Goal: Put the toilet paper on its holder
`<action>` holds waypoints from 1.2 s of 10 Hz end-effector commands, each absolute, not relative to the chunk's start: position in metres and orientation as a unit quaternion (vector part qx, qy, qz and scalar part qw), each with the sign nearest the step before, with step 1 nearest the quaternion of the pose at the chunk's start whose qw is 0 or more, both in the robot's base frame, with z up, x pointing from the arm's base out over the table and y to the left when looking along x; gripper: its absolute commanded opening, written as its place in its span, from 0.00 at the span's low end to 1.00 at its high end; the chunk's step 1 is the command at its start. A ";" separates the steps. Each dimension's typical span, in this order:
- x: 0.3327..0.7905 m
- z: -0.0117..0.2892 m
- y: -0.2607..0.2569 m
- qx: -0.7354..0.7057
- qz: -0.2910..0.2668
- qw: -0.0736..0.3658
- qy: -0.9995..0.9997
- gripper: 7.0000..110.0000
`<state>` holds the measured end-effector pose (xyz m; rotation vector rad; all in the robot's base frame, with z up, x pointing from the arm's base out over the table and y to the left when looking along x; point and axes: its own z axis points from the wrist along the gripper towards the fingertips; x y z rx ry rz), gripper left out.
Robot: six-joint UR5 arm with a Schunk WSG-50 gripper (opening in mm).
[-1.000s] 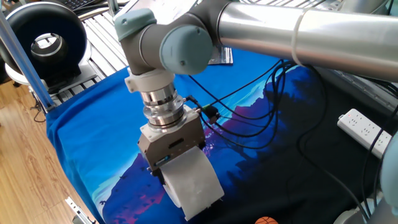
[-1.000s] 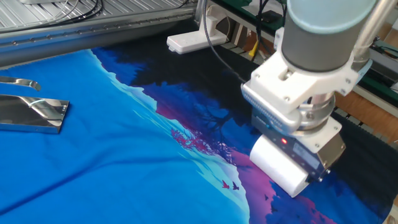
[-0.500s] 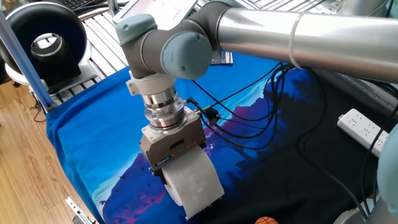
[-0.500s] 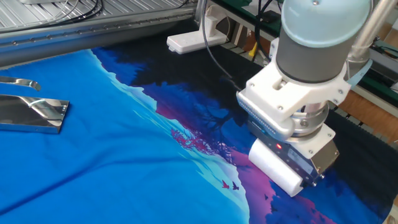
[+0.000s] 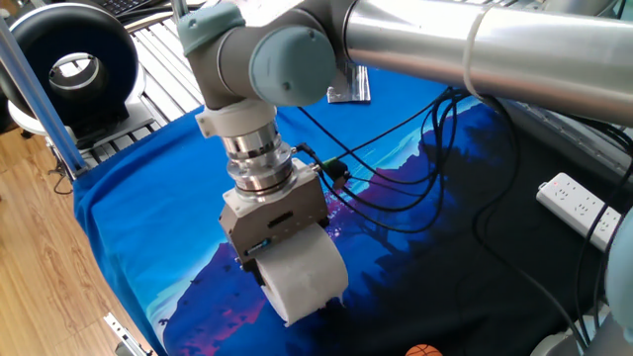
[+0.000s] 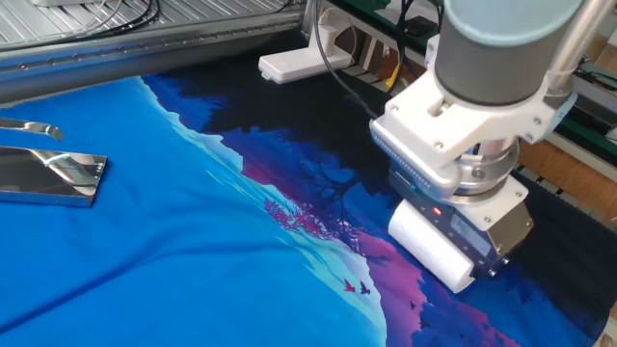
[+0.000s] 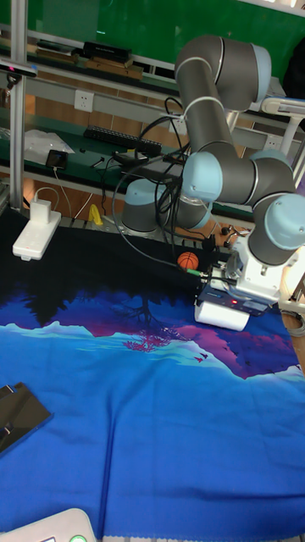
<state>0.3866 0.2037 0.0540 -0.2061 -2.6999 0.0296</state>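
- Gripping the toilet paper [image 5: 302, 279] side-on, the gripper [image 5: 282, 259] has its fingers closed around the roll; roll lies on its side under the tool, at or just above the cloth — contact with the cloth cannot be told.
- In the other fixed view the toilet paper [image 6: 432, 248] shows as a white cylinder sticking out toward 7 o'clock from the gripper body [image 6: 461, 231], red indicator lit just above it.
- Tall fixed view: toilet paper [image 7: 222, 316] sits at about 3 o'clock on the table, gripper [image 7: 230, 306] over it.
- Holder [image 6: 53, 173] lies well apart, at the 9 o'clock edge of the other fixed view; shiny base flat on the cloth, thin arm [image 6: 31, 128] beyond it. In the tall fixed view the holder [image 7: 19, 414] is at about 8 o'clock, far from the roll.
- Judged risks: soft tissue may squash or slip in the grip during the long carry; core hole must line up with the holder's arm, else the roll could knock the holder aside; loose black cables [image 5: 415, 173] trailing off the wrist could snag.
- Surface: blue-and-purple printed cloth [image 6: 193, 260], slightly wrinkled, could drag.
- Room: white power strip [image 5: 584, 208], black ring-shaped device [image 5: 74, 64] at 10 o'clock, small orange ball [image 7: 187, 260], green backdrop wall [image 7: 102, 25].
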 end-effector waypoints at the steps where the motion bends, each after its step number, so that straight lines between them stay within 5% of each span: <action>1: 0.383 0.071 0.194 -0.042 0.029 0.214 -0.975 0.00; 6: 0.412 0.082 0.179 0.125 0.033 0.117 -0.985 0.00; 12: 0.435 0.083 0.140 0.271 0.047 0.085 -0.958 0.00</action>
